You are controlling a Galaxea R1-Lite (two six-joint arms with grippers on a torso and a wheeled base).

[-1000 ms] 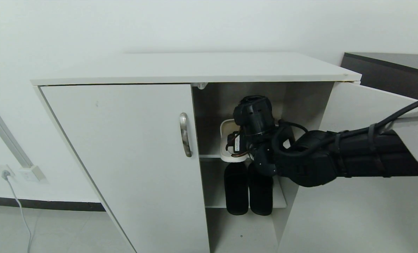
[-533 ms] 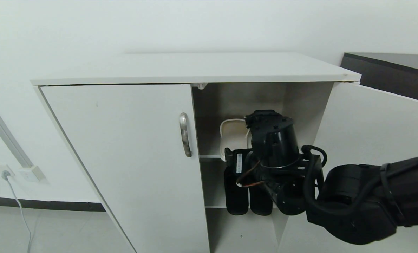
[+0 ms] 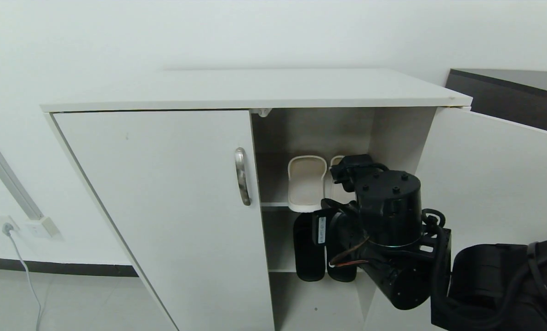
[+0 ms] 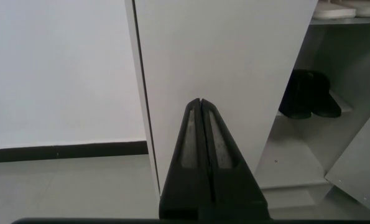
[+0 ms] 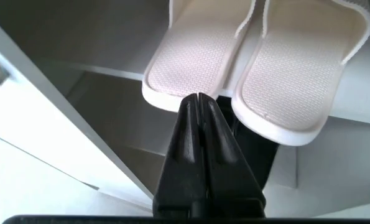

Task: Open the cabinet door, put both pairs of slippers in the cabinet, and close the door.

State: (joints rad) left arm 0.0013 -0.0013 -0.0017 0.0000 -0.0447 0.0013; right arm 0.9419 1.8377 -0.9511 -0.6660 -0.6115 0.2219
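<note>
The white cabinet (image 3: 264,87) has its right door (image 3: 485,174) swung open and its left door (image 3: 163,207) closed. A white pair of slippers (image 3: 306,184) lies on the upper shelf, heels jutting over the shelf edge. A black pair of slippers (image 3: 309,248) lies on the shelf below. My right gripper (image 3: 349,166) is just outside the opening, shut and holding nothing. In the right wrist view it (image 5: 199,99) points at the white slippers (image 5: 259,68). My left gripper (image 4: 200,102) is shut and empty, low in front of the closed left door, with the black slippers (image 4: 309,94) off to one side.
A metal handle (image 3: 241,176) sits at the left door's inner edge. The bottom compartment (image 3: 315,303) is bare. A wall socket with a cable (image 3: 8,228) is low on the left. A dark desk (image 3: 508,92) stands behind the open door.
My right arm has drawn back to the cabinet opening, and to the right. The white slippers stay on the upper shelf, and the left one of the pair is now uncovered.
</note>
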